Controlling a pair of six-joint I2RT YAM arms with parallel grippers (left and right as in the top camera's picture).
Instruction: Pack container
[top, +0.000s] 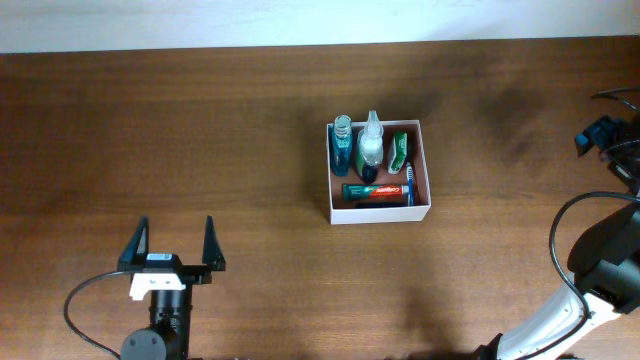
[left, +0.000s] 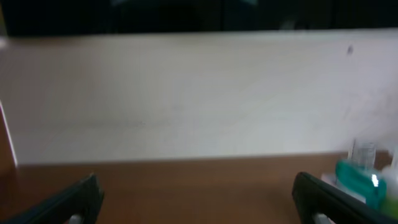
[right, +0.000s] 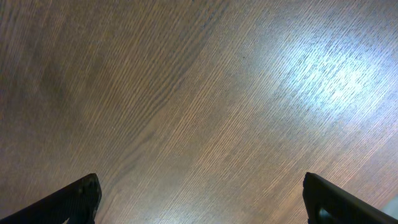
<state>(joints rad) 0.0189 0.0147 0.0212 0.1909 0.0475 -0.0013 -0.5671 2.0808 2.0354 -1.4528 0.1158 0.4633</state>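
Five toiletries already sit in the container (top: 380, 213), which rests on the worktop (top: 200, 120) right of centre in the overhead view: a blue bottle (top: 342, 146) and a clear bottle (top: 371, 149) stand upright along the far wall. A green packet (top: 399, 150) sits beside them. A toothpaste tube (top: 378, 191) lies flat along the near wall, its long axis running left-right, and what looks like a blue toothbrush (top: 408, 181) lies by the right wall. No loose item shows anywhere on the worktop, so packing looks done or close to it. The left tool (top: 174, 246) hovers near the robot's edge, its jaws spread wide and holding nothing. The container lies ahead of it and off to its right, well apart, and only the bottles peek in at the right edge of the left wrist view. The right tool (right: 208, 202) is also spread wide and empty, and its camera sees only bare wood grain. The right arm sits at the far right edge of the overhead view, so the container lies to its left. Both arms look about equally far from it. The container is near square, so it has no long axis to line up with.
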